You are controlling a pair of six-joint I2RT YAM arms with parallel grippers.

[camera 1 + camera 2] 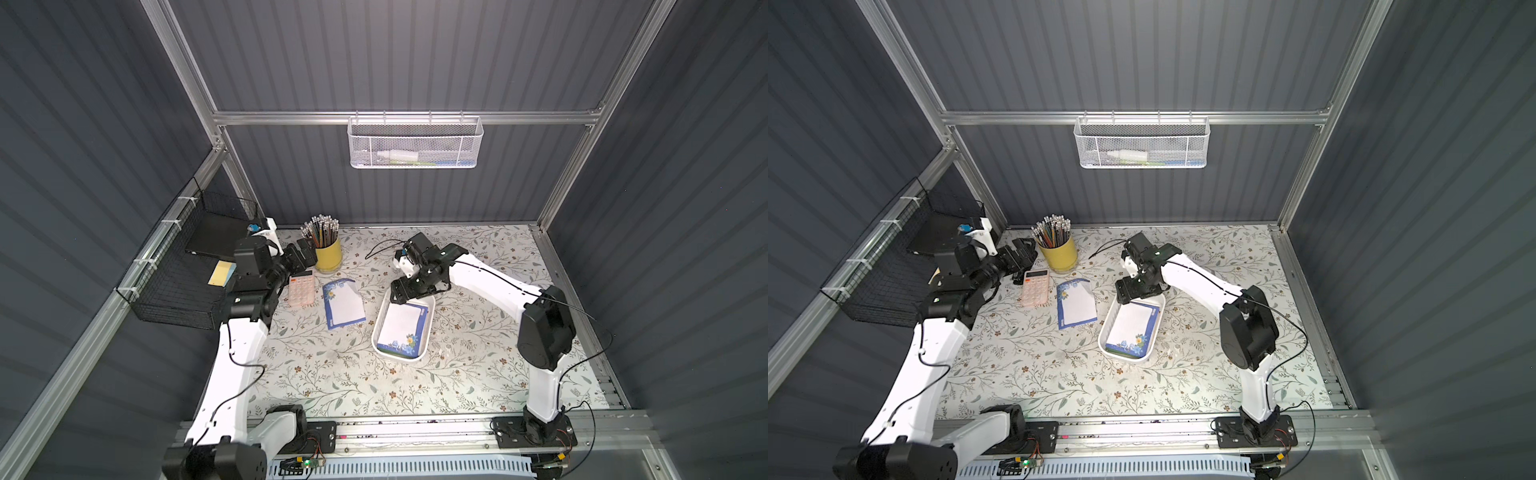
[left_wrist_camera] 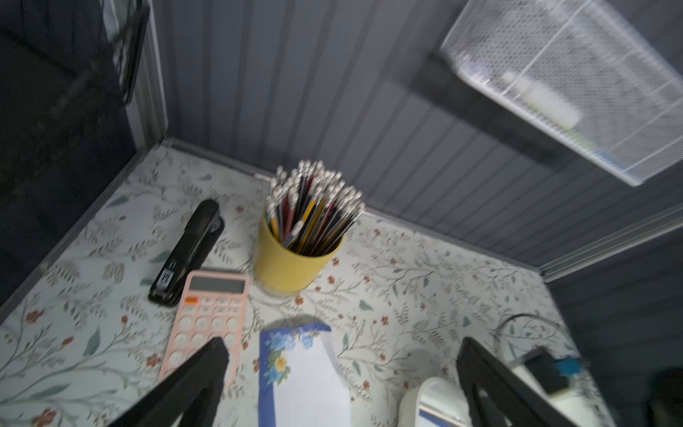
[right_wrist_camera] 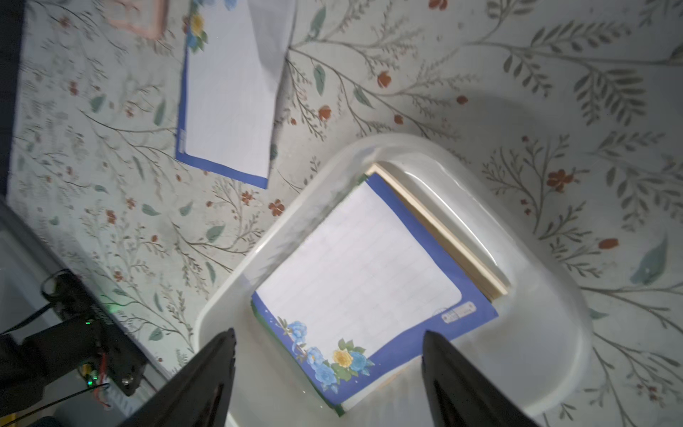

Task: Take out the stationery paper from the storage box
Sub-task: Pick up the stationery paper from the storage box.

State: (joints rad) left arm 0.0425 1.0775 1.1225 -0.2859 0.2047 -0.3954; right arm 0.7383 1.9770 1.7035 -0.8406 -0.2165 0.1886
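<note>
Blue-bordered paper point(image 3: 362, 266) tops the stack point(image 3: 443, 238) in the box point(image 3: 547, 314), just under the right gripper point(image 3: 329, 334) — jaws wide, empty. Best to drop onto the flowered edge between its fingers point(image 3: 207, 369), pinch only the top sheet and lift slowly so green and tan sheets beneath don't follow. One loose sheet point(image 1: 344, 305) lies on the table point(image 1: 332, 374) ahead of the left gripper point(image 2: 342, 343) — also open, empty.

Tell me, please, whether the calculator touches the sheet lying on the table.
Apart. In a top view, bare cloth shows between the calculator and the sheet; the left wrist view agrees.
</note>
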